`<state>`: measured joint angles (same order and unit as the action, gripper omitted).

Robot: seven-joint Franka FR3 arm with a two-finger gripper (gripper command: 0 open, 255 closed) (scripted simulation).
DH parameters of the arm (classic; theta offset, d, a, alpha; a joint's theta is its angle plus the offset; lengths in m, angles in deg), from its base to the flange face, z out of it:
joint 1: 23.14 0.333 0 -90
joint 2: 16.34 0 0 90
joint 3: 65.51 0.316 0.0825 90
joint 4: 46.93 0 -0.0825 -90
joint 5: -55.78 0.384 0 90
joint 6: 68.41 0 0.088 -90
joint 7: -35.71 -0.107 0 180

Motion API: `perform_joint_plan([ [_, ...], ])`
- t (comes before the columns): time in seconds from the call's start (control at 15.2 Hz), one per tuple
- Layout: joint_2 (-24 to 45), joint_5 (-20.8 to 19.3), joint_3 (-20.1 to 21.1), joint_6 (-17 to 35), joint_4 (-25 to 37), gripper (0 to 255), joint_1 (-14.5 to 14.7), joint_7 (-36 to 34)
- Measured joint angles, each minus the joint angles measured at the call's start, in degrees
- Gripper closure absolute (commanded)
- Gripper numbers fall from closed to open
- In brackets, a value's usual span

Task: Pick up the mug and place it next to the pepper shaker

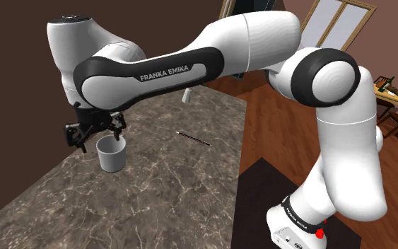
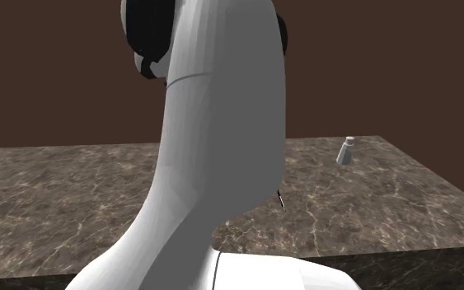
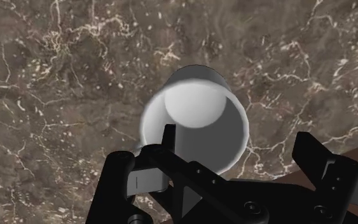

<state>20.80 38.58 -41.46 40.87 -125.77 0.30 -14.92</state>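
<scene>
A plain white mug [image 1: 111,155] stands upright on the dark marble counter [image 1: 176,187]. My black gripper [image 1: 102,138] hangs open just above its rim. In the wrist view I look down into the mug [image 3: 193,124]. One fingertip [image 3: 168,133] is over its opening and the other stands outside its wall, so the gripper [image 3: 238,146] straddles one side of the rim without clasping it. The small white pepper shaker [image 1: 186,95] stands far back on the counter, partly behind my forearm. It also appears near the counter's right end as the shaker [image 2: 346,150] in the second exterior view.
A thin dark pen-like stick [image 1: 192,138] lies on the counter between mug and shaker, also visible as the stick [image 2: 280,199]. The counter's edge drops to a wooden floor [image 1: 268,120] on the shoulder view's right. My white arm [image 2: 213,148] blocks much of the second exterior view.
</scene>
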Motion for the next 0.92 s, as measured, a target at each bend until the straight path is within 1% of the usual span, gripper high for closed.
perform_joint_plan([
  [0.07, 1.3, -0.4, -0.2, -0.1, 1.4, 0, 0.5, -0.1],
  [0.2, 2.6, -0.8, -0.5, 0.7, 1.8, 0, 1.0, -0.4],
  [0.53, 3.8, -1.5, -0.9, 3.7, -0.1, 0, 1.0, -1.0],
  [0.92, 4.2, -1.6, -1.0, 4.1, -0.1, 0, 1.0, -1.0],
])
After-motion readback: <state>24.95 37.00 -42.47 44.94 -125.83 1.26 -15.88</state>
